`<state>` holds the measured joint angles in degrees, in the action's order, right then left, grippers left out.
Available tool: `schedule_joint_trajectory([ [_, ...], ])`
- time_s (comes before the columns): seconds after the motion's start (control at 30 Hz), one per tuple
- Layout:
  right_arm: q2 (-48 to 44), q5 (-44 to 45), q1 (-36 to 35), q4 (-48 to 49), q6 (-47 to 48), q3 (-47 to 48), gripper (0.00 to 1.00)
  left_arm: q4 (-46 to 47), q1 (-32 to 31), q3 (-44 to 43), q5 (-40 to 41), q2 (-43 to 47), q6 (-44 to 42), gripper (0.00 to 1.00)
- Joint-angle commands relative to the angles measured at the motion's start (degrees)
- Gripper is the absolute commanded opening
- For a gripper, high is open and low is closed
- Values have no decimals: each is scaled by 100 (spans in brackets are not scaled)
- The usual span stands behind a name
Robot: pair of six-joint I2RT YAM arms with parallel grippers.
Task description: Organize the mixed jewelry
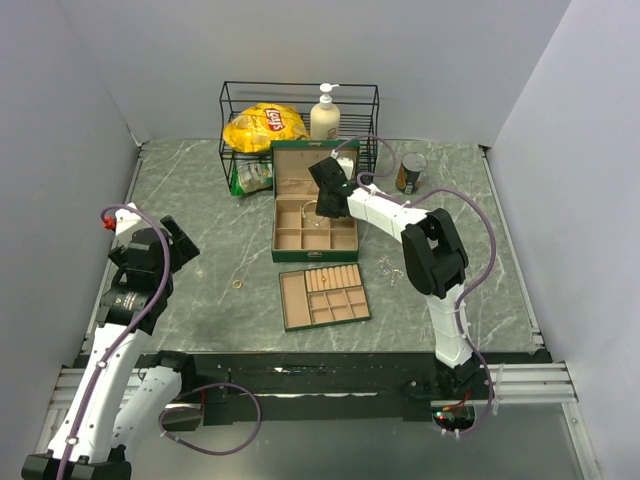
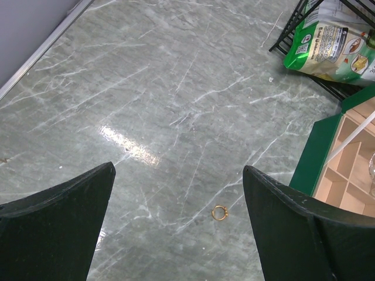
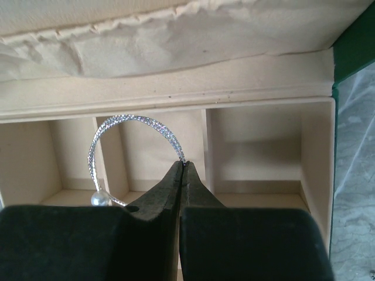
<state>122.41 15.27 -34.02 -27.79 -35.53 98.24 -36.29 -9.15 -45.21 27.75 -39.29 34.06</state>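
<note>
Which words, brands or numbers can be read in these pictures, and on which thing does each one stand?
"Lay's": on the yellow chip bag.
Green bag: there is print, but it is too small to read.
Can: the label is too blurred to read.
Pump bottle: no readable text.

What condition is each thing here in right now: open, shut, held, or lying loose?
Green box, open, lid up.
Silver bangle, pinched by right gripper above the box.
Gold ring, loose on table.
Right gripper, shut on the bangle.
Left gripper, open, empty.
Compartment tray, flat on table.
</note>
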Motion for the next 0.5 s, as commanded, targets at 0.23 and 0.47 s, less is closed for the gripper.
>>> schedule_joint_trajectory([
  [0.23,90,284,53,107,20,161,0,149,27,-5,-41,-44,-75,96],
  [0.47,160,257,53,151,46,134,0,131,27,-14,-41,-61,-67,96],
])
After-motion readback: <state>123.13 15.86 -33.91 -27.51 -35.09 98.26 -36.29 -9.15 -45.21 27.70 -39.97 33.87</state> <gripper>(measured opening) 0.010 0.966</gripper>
